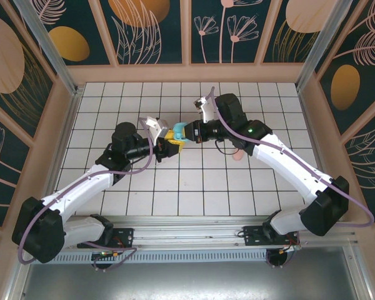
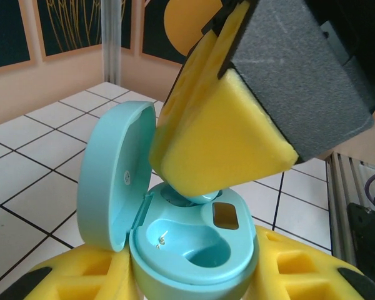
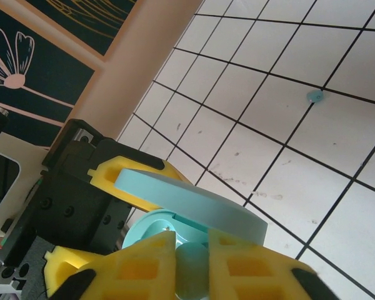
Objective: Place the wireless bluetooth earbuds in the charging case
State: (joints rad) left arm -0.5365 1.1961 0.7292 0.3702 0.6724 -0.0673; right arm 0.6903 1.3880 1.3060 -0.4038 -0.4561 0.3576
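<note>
Two arms meet above the middle of the tiled table [image 1: 144, 187]. The left gripper [image 1: 174, 140] is clenched on the teal charging case [image 2: 194, 256], its yellow pads [image 2: 75, 281] pressed to either side of the base. It holds the case above the tiles with the lid [image 2: 112, 181] swung open and standing upright, on the left in the left wrist view. The right gripper [image 3: 192, 250] hangs over the case, grasping a teal earbud [image 3: 192, 272] between its own yellow foam fingers [image 2: 212, 144]. The earbud's lower end is at the far seat of the case (how deep it sits is hidden by the foam). The nearer seat [image 2: 181, 240] lies bare, with two small metal contacts showing. A second teal earbud [image 3: 314, 96] lies alone on a grid line of the tiles, well apart from the case.
</note>
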